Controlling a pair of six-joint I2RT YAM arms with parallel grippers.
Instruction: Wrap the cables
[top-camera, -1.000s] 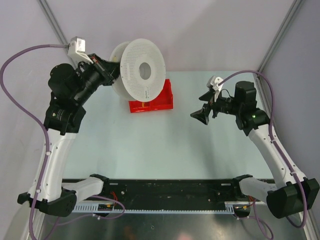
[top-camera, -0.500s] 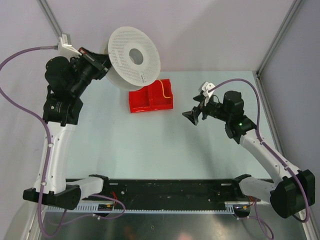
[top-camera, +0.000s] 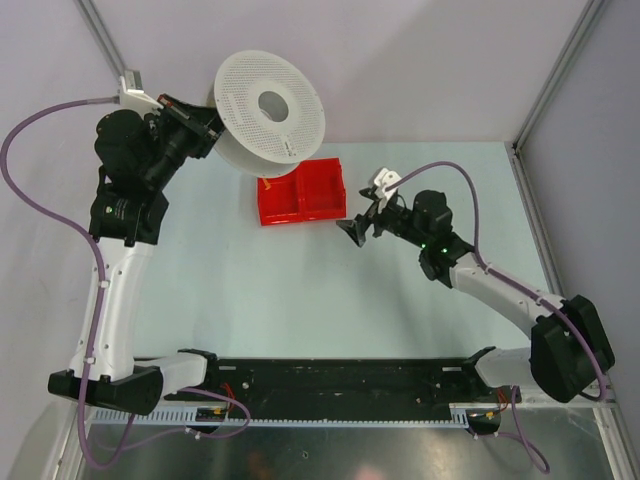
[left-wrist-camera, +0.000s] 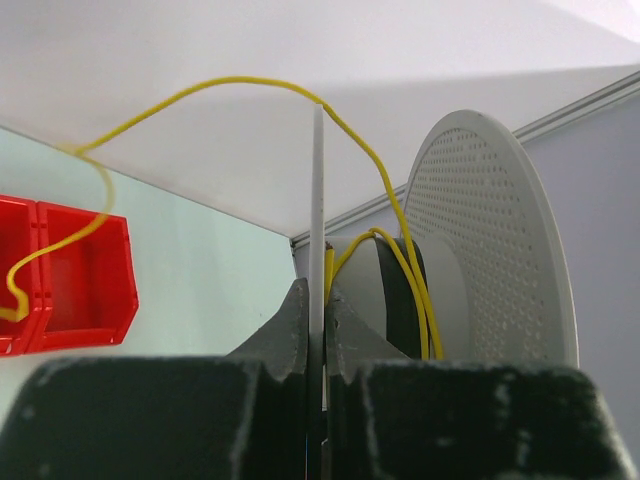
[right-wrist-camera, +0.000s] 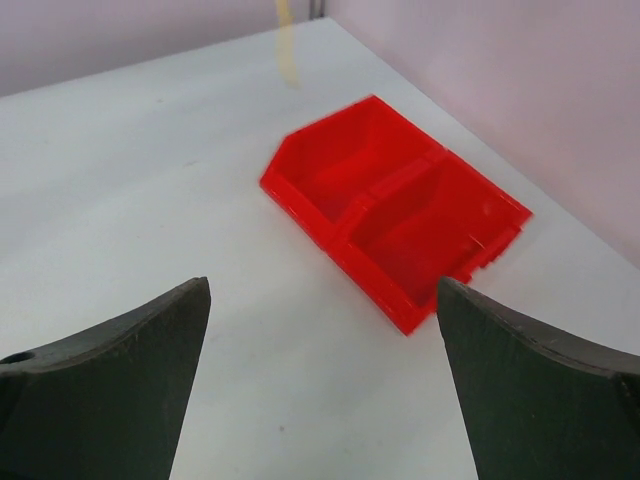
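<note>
My left gripper (top-camera: 212, 135) is shut on the thin near flange (left-wrist-camera: 318, 200) of a white perforated spool (top-camera: 270, 108), held up above the table's far left. In the left wrist view the gripper (left-wrist-camera: 318, 292) pinches that flange edge. The thin yellow cable (left-wrist-camera: 230, 82) runs from the spool's hub over the flange and hangs in the air above the red bin (left-wrist-camera: 70, 270). I can make out only a short bit of the cable in the top view. My right gripper (top-camera: 352, 230) is open and empty, just right of the red bin (top-camera: 300, 192). In its wrist view the gripper (right-wrist-camera: 325, 330) faces the bin (right-wrist-camera: 400, 215).
The red bin has two compartments and sits at the far middle of the pale table (top-camera: 280, 290). A pale yellow blur (right-wrist-camera: 288, 50) shows beyond the bin. Enclosure walls and posts (top-camera: 555, 75) close the back and sides.
My right arm has moved left across the table to the red bin, still open. My left arm turned the spool, then held still. The cable seen over the bin earlier now barely shows from above.
</note>
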